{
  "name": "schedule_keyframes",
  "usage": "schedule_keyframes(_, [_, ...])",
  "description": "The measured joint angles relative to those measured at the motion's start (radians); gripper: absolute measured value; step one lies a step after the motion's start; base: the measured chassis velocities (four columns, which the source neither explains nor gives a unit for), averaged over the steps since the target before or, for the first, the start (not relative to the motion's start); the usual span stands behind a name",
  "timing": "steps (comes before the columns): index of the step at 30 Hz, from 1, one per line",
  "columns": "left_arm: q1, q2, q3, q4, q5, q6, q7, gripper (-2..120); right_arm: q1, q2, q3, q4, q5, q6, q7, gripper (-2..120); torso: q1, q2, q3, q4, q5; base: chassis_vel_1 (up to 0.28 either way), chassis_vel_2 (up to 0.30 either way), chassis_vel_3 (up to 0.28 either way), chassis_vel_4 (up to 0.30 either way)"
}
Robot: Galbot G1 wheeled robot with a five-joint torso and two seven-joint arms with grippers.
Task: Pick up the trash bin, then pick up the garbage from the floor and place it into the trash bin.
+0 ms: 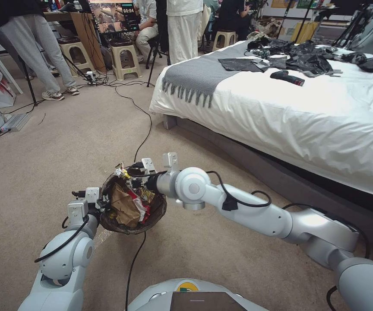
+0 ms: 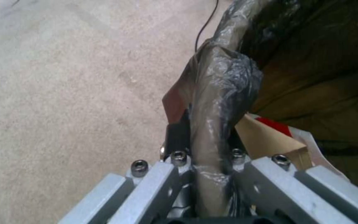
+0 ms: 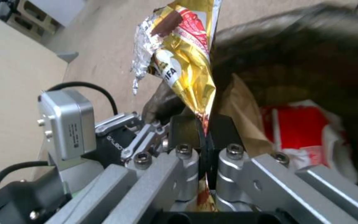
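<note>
We see the left pincer (image 2: 206,155) clamped on the bag-wrapped rim of the trash bin (image 1: 133,206) — the bin hangs above the carpet (image 1: 44,164), beside the bed (image 1: 307,116). The right pincer (image 3: 206,138) is closed on a gold snack wrapper (image 3: 183,53), holding it right at the bin's mouth. Inside the bin lie a brown paper scrap (image 1: 124,203) and a red wrapper (image 3: 301,124) — both just below the right pincer.
</note>
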Motion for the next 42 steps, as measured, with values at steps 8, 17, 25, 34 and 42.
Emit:
schedule_keyframes(8, [-0.003,-0.003,0.001,0.003,0.000,0.000,-0.001,0,-0.013,0.051,-0.024,-0.067,-0.034,0.005,0.001,0,0.000,0.000,0.000,-0.0001,-0.0001,0.000,0.000,0.000,0.000])
schedule_keyframes(17, [0.000,-0.006,-0.003,0.006,-0.001,0.000,-0.001,0,-0.041,0.079,-0.027,-0.131,-0.081,0.003,-0.028,8,0.000,0.000,0.000,-0.0001,0.0000,0.000,0.000,0.000,0.000])
schedule_keyframes(25, [0.001,-0.008,-0.004,0.009,-0.001,0.000,-0.001,0,-0.051,0.083,-0.018,-0.158,-0.100,-0.005,-0.033,37,0.000,0.000,0.000,-0.0001,0.0000,0.000,0.000,0.000,0.000])
schedule_keyframes(34, [0.001,-0.008,-0.003,0.013,-0.001,0.000,-0.005,0,-0.044,0.083,-0.007,-0.151,-0.099,-0.006,-0.030,68,0.000,0.000,0.000,-0.0001,0.0000,0.000,0.000,0.000,0.000])
schedule_keyframes(42, [0.002,-0.006,-0.005,0.013,-0.004,0.000,-0.007,0,-0.027,0.072,0.024,-0.103,-0.107,-0.005,-0.022,97,0.000,0.000,0.000,0.0000,0.0001,0.000,0.000,0.000,0.000])
